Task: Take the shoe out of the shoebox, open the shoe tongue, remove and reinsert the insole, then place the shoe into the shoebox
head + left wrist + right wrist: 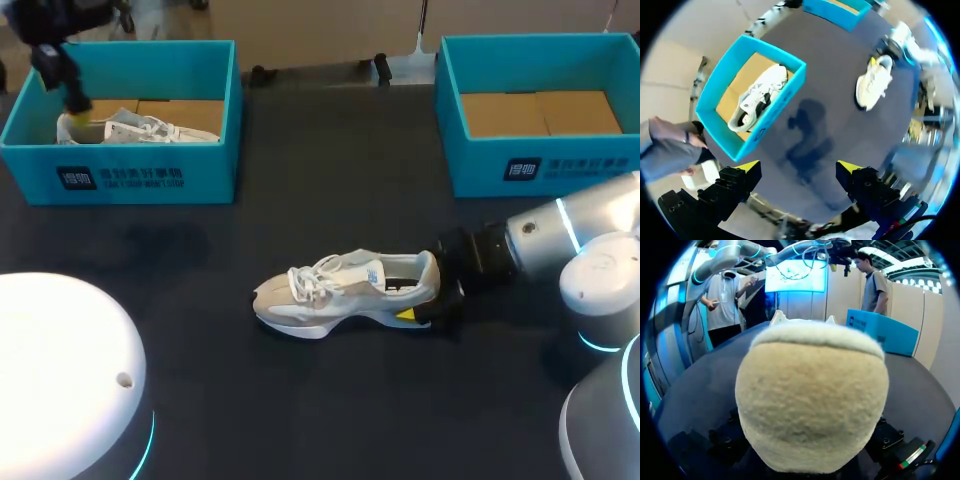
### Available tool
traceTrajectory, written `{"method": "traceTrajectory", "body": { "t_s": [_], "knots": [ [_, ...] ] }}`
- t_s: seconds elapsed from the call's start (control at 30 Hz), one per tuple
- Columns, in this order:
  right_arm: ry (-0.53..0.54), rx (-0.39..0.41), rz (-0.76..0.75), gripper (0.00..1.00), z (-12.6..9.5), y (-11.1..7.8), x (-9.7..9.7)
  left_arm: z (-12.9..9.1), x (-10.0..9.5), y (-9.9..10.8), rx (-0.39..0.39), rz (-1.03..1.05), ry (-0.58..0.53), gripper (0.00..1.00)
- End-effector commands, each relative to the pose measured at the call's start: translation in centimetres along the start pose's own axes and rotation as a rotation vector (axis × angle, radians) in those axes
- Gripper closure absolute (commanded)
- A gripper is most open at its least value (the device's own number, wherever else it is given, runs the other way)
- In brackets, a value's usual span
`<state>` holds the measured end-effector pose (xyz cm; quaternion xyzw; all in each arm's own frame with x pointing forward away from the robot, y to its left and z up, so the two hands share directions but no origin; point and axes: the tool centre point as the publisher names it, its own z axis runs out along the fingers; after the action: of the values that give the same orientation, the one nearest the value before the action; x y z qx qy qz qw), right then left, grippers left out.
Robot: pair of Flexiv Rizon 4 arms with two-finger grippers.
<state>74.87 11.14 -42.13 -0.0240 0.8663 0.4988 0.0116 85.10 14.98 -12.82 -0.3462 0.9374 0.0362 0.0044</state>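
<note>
The pale shoe (pixel 340 292) stands on its sole mid-desk (pixel 330 180) with its heel at your right hand (pixel 430 292); that hand is clenched on it. Your left hand (pixel 799 166) hangs released and wide open above the left shoebox (pixel 150 175), where a second white shoe (pixel 140 128) lies. The right shoebox (pixel 560 160) stands at the desk's far right.

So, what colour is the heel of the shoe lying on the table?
Beige, with a paler rim; the heel shows best in the right wrist view.
</note>
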Motion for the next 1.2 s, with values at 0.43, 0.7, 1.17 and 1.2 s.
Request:
{"method": "traceTrajectory", "body": {
  "t_s": [0.43, 0.7, 1.17, 1.2],
  "knots": [
    [-0.002, 0.004, 0.000, 1.00, 0.3, -0.2, 0.0, -0.1, 2.2, -0.2, 0.093, -0.656, 0.063, 0.00],
    [-0.002, 0.004, 0.000, 1.00, 0.3, -0.2, 0.0, -0.1, 2.2, -0.2, 0.093, -0.656, 0.063, 0.00],
    [-0.002, 0.004, 0.000, 1.00, 0.3, -0.2, 0.0, 0.4, 5.0, -0.3, 0.085, -0.813, 0.029, 0.00],
    [-0.002, 0.004, 0.000, 1.00, 0.3, -0.2, 0.0, 0.4, 5.3, -0.5, 0.095, -0.831, 0.032, 0.00]
  ]
}}
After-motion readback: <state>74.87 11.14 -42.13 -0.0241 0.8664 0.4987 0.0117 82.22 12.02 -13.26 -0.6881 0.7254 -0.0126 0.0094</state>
